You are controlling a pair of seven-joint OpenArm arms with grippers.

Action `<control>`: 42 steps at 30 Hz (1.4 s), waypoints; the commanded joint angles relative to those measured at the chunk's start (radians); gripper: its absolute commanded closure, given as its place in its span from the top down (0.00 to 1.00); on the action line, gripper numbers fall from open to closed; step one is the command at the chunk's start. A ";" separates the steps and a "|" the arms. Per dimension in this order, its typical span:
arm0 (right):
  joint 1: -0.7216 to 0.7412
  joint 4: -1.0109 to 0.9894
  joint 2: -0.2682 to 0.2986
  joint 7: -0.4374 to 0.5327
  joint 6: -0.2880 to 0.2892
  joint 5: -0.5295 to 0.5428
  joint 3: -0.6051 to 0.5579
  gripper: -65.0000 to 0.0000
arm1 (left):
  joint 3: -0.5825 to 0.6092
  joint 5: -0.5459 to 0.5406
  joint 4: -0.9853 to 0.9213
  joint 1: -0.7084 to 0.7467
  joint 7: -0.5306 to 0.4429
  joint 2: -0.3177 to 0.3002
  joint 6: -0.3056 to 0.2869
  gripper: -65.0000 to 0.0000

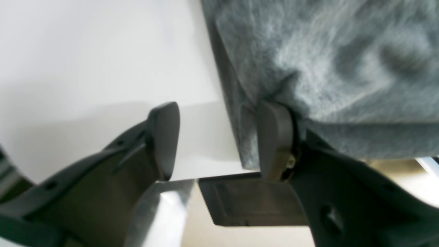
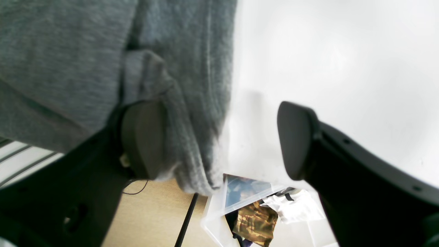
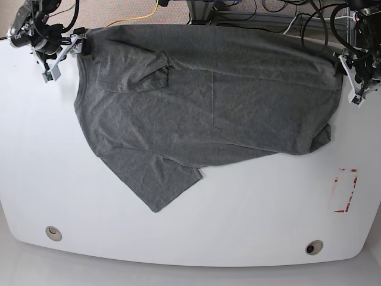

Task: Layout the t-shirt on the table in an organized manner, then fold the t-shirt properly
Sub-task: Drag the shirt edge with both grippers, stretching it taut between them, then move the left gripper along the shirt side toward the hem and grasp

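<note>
The grey t-shirt (image 3: 208, 101) lies spread over the far half of the white table (image 3: 238, 214), one sleeve folded onto its chest and another part pointing toward the near side. My right gripper (image 3: 59, 56) is at the shirt's far left corner. In the right wrist view it (image 2: 219, 140) is open, with cloth (image 2: 68, 61) draped against one finger (image 2: 144, 137). My left gripper (image 3: 356, 83) is at the shirt's right edge. Seen from the left wrist it (image 1: 219, 140) is open too, the shirt's corner (image 1: 325, 51) resting against one pad (image 1: 274, 140).
A red tape rectangle (image 3: 345, 190) marks the table at the right. Two grommet holes (image 3: 53, 233) (image 3: 314, 246) sit near the front edge. Cables (image 3: 256, 18) run beyond the far edge. A clear bin of cloths (image 2: 253, 209) stands on the floor below.
</note>
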 commanded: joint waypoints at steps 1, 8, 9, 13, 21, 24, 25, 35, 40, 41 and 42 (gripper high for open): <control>0.002 0.019 0.019 0.011 -0.001 0.008 0.007 0.75 | -0.009 -0.005 0.055 -0.015 0.009 -0.021 0.002 0.54; 0.009 0.049 0.019 0.011 -0.001 0.008 0.007 0.75 | -0.031 -0.111 0.108 -0.078 0.083 -0.022 0.002 0.54; 0.009 0.062 0.019 0.011 -0.001 0.008 0.007 0.75 | -0.043 -0.126 0.111 -0.091 0.092 -0.022 0.002 0.54; 0.011 0.118 0.019 0.011 -0.001 0.008 0.001 0.75 | -0.085 -0.179 0.116 -0.160 0.120 -0.022 0.002 0.54; 0.100 0.134 0.019 -0.009 -0.001 0.001 0.001 0.75 | -0.088 -0.160 0.049 -0.359 0.125 0.004 0.002 0.53; 0.126 0.134 0.019 -0.009 -0.001 0.001 0.000 0.75 | -0.088 -0.142 -0.034 -0.442 0.123 0.019 0.002 0.53; 0.132 0.133 0.019 -0.009 -0.001 0.001 0.000 0.75 | -0.089 -0.133 -0.062 -0.467 0.123 0.019 0.002 0.53; 0.163 0.133 0.020 -0.009 -0.001 -0.001 0.000 0.75 | -0.086 0.001 -0.435 -0.638 -0.041 0.058 0.002 0.53; 0.163 0.111 0.020 -0.009 -0.001 -0.001 0.000 0.75 | -0.085 0.022 -0.600 -0.684 -0.109 0.059 0.002 0.53; 0.163 0.107 0.020 -0.009 -0.001 -0.001 0.000 0.75 | -0.085 0.022 -0.619 -0.689 -0.113 0.059 0.002 0.53; 0.164 0.098 0.020 -0.009 -0.001 -0.001 0.000 0.75 | -0.083 0.022 -0.650 -0.697 -0.118 0.059 0.002 0.53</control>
